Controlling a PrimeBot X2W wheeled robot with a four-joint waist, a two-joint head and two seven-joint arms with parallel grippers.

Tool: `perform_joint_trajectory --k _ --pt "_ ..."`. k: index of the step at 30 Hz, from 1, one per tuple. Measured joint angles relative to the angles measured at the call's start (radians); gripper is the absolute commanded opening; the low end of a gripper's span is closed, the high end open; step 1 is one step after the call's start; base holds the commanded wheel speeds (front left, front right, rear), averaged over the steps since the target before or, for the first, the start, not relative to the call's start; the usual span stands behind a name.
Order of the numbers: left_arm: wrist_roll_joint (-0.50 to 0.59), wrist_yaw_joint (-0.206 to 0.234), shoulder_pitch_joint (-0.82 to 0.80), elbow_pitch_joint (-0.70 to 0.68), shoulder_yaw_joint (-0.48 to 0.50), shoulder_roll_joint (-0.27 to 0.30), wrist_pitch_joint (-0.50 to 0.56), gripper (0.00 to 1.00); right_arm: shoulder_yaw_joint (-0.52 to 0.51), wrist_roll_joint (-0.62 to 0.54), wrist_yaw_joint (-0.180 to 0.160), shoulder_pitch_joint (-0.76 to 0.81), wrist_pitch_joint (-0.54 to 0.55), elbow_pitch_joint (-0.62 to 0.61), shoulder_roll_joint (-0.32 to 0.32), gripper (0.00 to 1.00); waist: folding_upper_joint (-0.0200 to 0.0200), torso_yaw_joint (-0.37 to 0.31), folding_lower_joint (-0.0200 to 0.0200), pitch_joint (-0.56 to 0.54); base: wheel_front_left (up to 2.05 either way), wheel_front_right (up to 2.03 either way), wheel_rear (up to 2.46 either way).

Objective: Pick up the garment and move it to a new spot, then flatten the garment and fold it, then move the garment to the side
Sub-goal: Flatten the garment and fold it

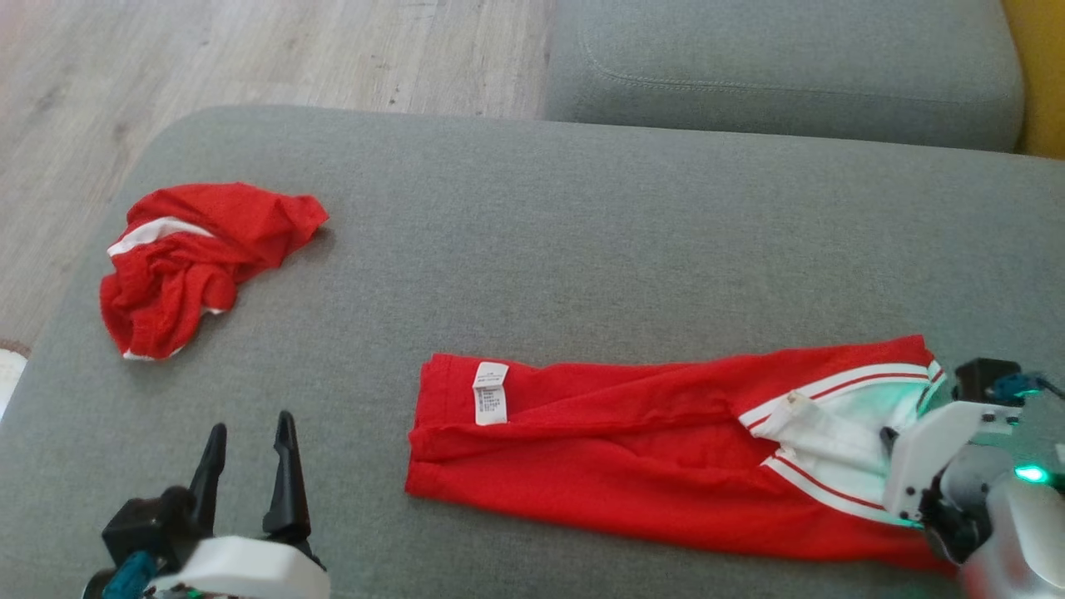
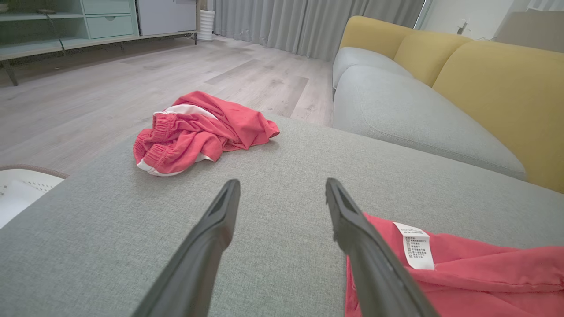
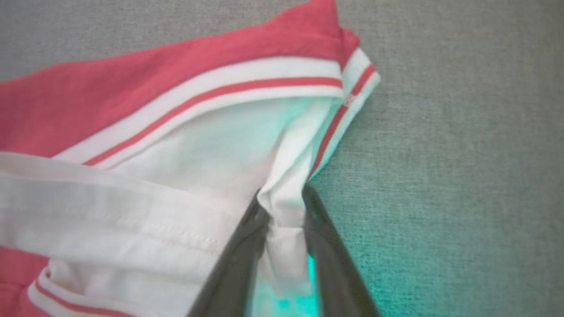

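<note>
Beyond spread left end effector (image 1: 251,423), crumpled red cloth (image 1: 195,258); right end effector (image 3: 284,198) pinching garment (image 1: 624,441).

**Grey Upholstery, Pale Floor, Green Cabinet**

A broad grey upholstered seat (image 1: 582,208) is spread across most of the head view. On it, at about 9 o'clock, a crumpled red garment (image 1: 191,266) with white trim is seen lying in a heap. Pale wooden floor (image 1: 250,58) is shown at 11 o'clock. A second grey sofa cushion (image 1: 782,75) is seen at 1 o'clock, edged by a yellow backrest (image 1: 1036,75) at 2 o'clock. In the left wrist view, grey curtains (image 2: 308,22) are hung at 12 o'clock, a pale green cabinet (image 2: 110,24) with drawers is set at 10 o'clock, and a white basket (image 2: 22,189) is cut off at 9 o'clock.
</note>
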Motion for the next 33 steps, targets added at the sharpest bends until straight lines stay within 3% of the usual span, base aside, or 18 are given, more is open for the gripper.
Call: perform_joint_trajectory --k 2,7,18,24,33 --pt "0.001 0.007 0.000 -0.002 0.000 0.001 0.000 1.00 0.016 0.008 0.000 -0.004 -0.013 0.006 0.000 0.00 0.0000 -0.008 0.0000 -0.003 0.00 0.00 0.00" --pt "0.011 0.009 0.000 -0.011 -0.006 0.001 0.000 1.00 0.032 0.029 0.000 -0.026 -0.041 0.022 -0.014 0.00 0.0000 -0.047 0.0000 -0.015 0.00 0.00 0.00" --pt "0.010 0.007 0.000 0.002 -0.028 -0.028 -0.012 1.00 -0.009 0.086 0.000 -0.023 -0.015 -0.098 -0.167 0.00 0.0000 -0.140 0.0000 -0.043 0.00 0.00 0.00" --pt "0.009 0.002 0.000 0.017 -0.036 -0.039 -0.020 1.00 -0.006 0.135 0.000 0.016 0.019 -0.206 -0.153 0.00 0.0000 -0.171 0.0000 -0.051 0.00 0.00 0.00" --pt "0.009 -0.007 0.000 0.027 -0.040 -0.042 -0.020 1.00 0.118 0.214 0.000 0.133 0.093 -0.511 -0.070 0.00 0.0000 -0.161 0.0000 -0.062 0.00 0.00 0.00"
